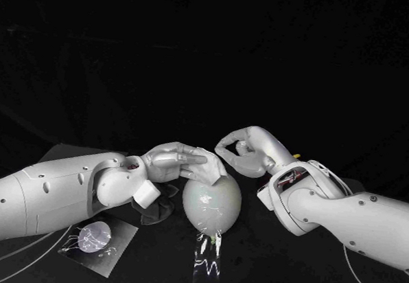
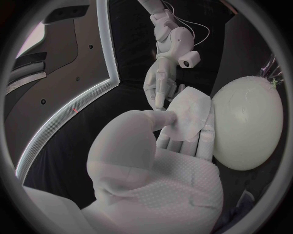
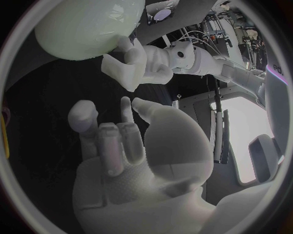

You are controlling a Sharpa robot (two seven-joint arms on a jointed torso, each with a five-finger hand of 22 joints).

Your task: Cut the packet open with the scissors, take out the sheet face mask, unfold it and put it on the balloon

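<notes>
The pale balloon (image 1: 213, 201) stands at the table's middle, its knotted tail and ribbon (image 1: 210, 253) trailing toward me. My left hand (image 1: 177, 162) rests against the balloon's top and pinches the white, still folded sheet mask (image 2: 186, 114) between thumb and fingers; the mask lies close beside the balloon (image 2: 247, 122). My right hand (image 1: 243, 153) hovers just beyond the balloon's top, holding nothing, its fingers bent and nearly closed. From the right wrist, the balloon (image 3: 85, 24) shows with the left hand (image 3: 131, 61) touching it. The cut packet (image 1: 94, 238) lies flat near the front left.
A dark crumpled object (image 1: 152, 205) sits by the balloon's left side, under my left wrist. Thin white cables (image 1: 378, 279) run along the table under my right arm. The black table (image 1: 279, 274) spreads in front of the balloon.
</notes>
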